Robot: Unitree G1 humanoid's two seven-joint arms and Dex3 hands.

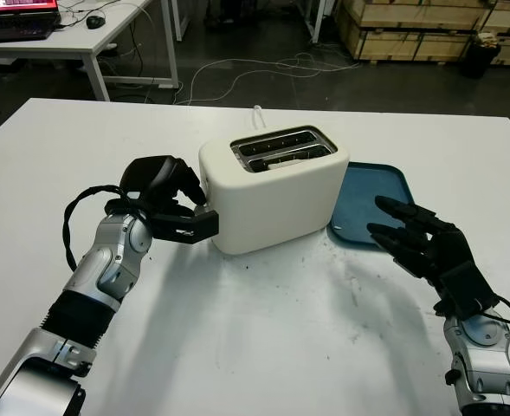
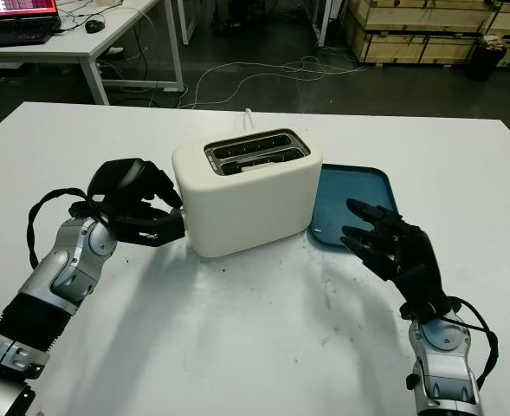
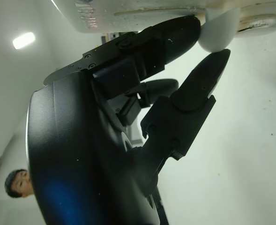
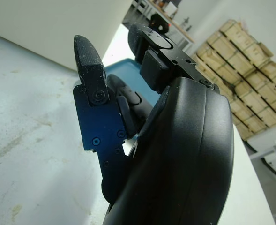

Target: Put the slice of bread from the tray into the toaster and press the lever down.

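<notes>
We see the cream toaster (image 1: 272,191) standing upright near the middle of the white surface (image 1: 263,347), its long axis running left to right and tilted a little away on the right, its two slots facing up; a pale slice of bread (image 1: 282,159) sits down in the nearer slot, lying along that same axis; just beside the toaster's right end lies the blue tray (image 1: 371,195), flat, touching or nearly touching the toaster's base; a white cord (image 1: 257,113) leaves the toaster's far side.

The surface is scuffed with dark marks in front of the toaster; beyond it we see a dark floor with loose cables (image 1: 263,74), a white desk (image 1: 73,43) carrying a laptop (image 1: 16,19) and a mouse (image 1: 95,19), and wooden crates (image 1: 428,26) at the far right; a person's head (image 3: 18,183) appears in the left wrist view.

The left hand (image 1: 181,217) is at the toaster's left end, fingers curled and pinched on the toaster's pale lever (image 3: 220,33); its forearm rises from the bottom left; the right hand (image 1: 410,234) is open at the tray's near edge, holding nothing, fingers pointing toward the toaster.
</notes>
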